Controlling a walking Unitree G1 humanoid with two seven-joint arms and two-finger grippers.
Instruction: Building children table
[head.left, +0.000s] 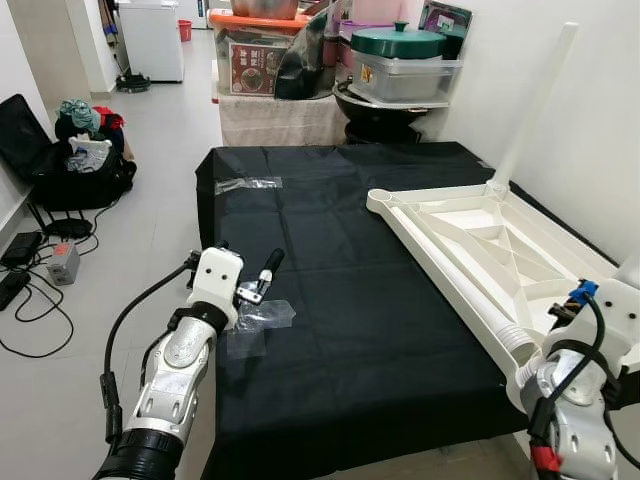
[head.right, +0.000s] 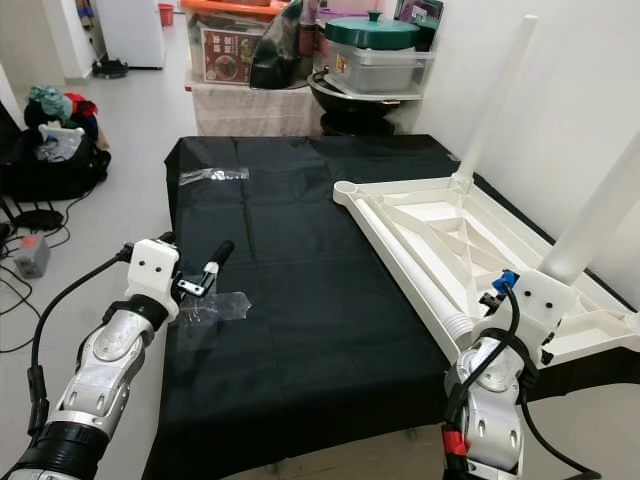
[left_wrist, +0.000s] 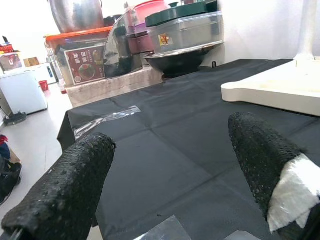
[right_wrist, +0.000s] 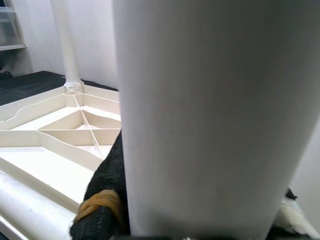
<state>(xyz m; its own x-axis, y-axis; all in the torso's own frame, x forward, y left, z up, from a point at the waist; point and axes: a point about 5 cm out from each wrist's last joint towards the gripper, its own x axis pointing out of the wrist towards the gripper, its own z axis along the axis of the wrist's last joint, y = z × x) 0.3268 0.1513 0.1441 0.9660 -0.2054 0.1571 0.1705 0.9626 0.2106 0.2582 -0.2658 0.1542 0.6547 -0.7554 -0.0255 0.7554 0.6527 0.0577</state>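
The white tabletop (head.right: 470, 250) lies upside down on the black cloth (head.right: 300, 280), ribs up, along the cloth's right side near the wall. One white leg (head.right: 495, 95) stands upright at the tabletop's far corner; another leg (head.right: 415, 280) lies along its near-left edge. At the tabletop's near corner the right tool (right_wrist: 200, 220) is closed around a third white leg (head.right: 600, 215). The left tool (head.left: 262, 278) hovers with fingers spread, empty, above strips of clear tape on the cloth left of the tabletop.
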